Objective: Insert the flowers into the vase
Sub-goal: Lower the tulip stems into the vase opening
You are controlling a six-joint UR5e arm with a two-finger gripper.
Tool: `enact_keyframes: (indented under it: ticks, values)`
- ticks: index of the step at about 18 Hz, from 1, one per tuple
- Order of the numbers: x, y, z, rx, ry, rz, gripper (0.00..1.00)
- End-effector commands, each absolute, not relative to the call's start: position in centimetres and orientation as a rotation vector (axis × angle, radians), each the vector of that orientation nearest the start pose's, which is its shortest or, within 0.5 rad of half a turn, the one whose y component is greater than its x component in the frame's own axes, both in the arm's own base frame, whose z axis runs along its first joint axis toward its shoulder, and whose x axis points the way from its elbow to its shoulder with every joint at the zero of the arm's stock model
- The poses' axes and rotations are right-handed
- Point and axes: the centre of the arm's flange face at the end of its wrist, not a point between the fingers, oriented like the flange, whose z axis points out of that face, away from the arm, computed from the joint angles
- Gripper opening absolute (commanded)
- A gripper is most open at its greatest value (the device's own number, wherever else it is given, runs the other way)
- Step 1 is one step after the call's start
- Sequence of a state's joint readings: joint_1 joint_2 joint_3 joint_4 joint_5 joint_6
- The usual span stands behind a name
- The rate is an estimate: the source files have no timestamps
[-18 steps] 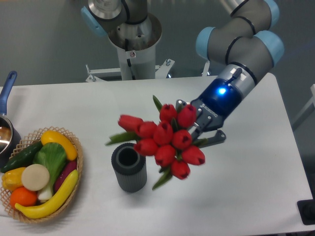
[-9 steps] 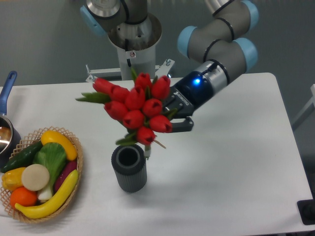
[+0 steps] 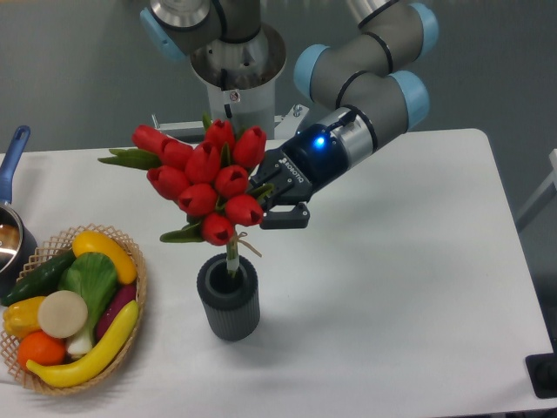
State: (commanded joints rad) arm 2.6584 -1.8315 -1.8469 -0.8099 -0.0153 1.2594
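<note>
High front view over table [image 3: 418, 287]

You've got a grey arm [image 3: 365, 83] with light blue caps on its rounded joints, a dark wrist section glowing with a small blue light, and a black pincer [image 3: 268, 202] with white lettering. Upper left of the frame, there's a shiny metal pedestal [image 3: 233, 74] with a small sticker.

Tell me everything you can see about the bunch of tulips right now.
The flowers are a bunch of about ten closed red tulip buds with green leaves sticking out to the left. They look artificial. The gripper holds the bunch from its right side, above the table. The pale green stems point down into the mouth of the dark ribbed vase, with the blooms well above its rim, tilted slightly left.
</note>
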Motion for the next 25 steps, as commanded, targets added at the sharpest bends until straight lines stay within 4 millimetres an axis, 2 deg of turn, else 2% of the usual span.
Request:
enact_keyframes:
  ticks: [8, 12, 14, 25]
  values:
    - [-37.6, 46.6, 37.6, -1.547, 0.314, -0.462, 0.17]
    - [-37.0, 46.4, 36.0, -1.552, 0.314, -0.463, 0.17]
    - [-36.8, 46.2, 34.5, -1.592, 0.315, -0.456, 0.17]
    - [-36.5, 47.3, 31.1, -1.608, 0.317, -0.486, 0.17]
